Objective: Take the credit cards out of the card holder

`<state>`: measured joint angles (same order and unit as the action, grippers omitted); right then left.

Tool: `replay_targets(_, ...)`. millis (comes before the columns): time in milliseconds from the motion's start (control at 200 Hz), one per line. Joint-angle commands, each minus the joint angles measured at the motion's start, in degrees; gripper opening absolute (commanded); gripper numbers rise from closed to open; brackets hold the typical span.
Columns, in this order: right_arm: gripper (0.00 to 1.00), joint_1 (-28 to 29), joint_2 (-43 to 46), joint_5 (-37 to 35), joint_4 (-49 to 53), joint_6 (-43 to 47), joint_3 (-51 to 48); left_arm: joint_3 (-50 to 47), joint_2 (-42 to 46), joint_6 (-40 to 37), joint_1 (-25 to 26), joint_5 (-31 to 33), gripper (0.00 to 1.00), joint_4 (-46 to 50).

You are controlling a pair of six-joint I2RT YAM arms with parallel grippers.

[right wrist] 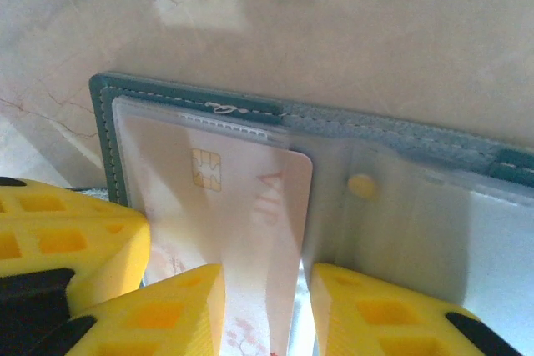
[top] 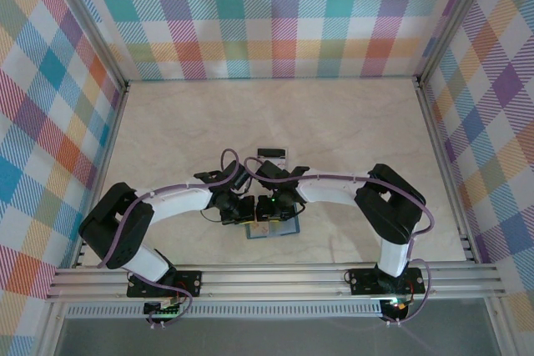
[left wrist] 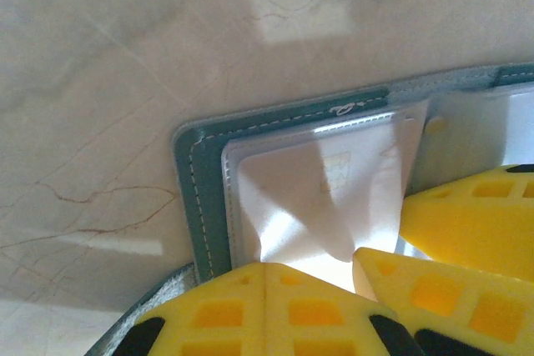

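Observation:
The teal card holder (top: 271,231) lies open on the table between the two arms, its stitched edge (left wrist: 188,181) and clear inner pockets showing. A pale pink credit card (right wrist: 242,198) with a gold chip sticks partly out of its pocket. My right gripper (right wrist: 267,277) stands over the card with its jaws apart, the card's free end lying in the gap. My left gripper (left wrist: 265,266) is shut, with its tips over the left side of that pocket. Another credit card (top: 273,154) with a dark band lies on the table just beyond the grippers.
A yellow snap stud (right wrist: 360,186) sits on the holder's middle fold. The marble-look table (top: 350,122) is ringed by plaid walls (top: 275,14), with an aluminium rail (top: 275,277) along the near edge. Both wrists crowd together over the holder.

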<state>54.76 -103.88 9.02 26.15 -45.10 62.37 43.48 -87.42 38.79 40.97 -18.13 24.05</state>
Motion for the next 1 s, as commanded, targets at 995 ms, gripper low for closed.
replay_targets(995, 0.32, -0.53, -1.67, -4.29, 5.22, 0.60, 0.72, 0.80, 1.24, -1.52, 0.86, 3.43, 0.01, 6.43)
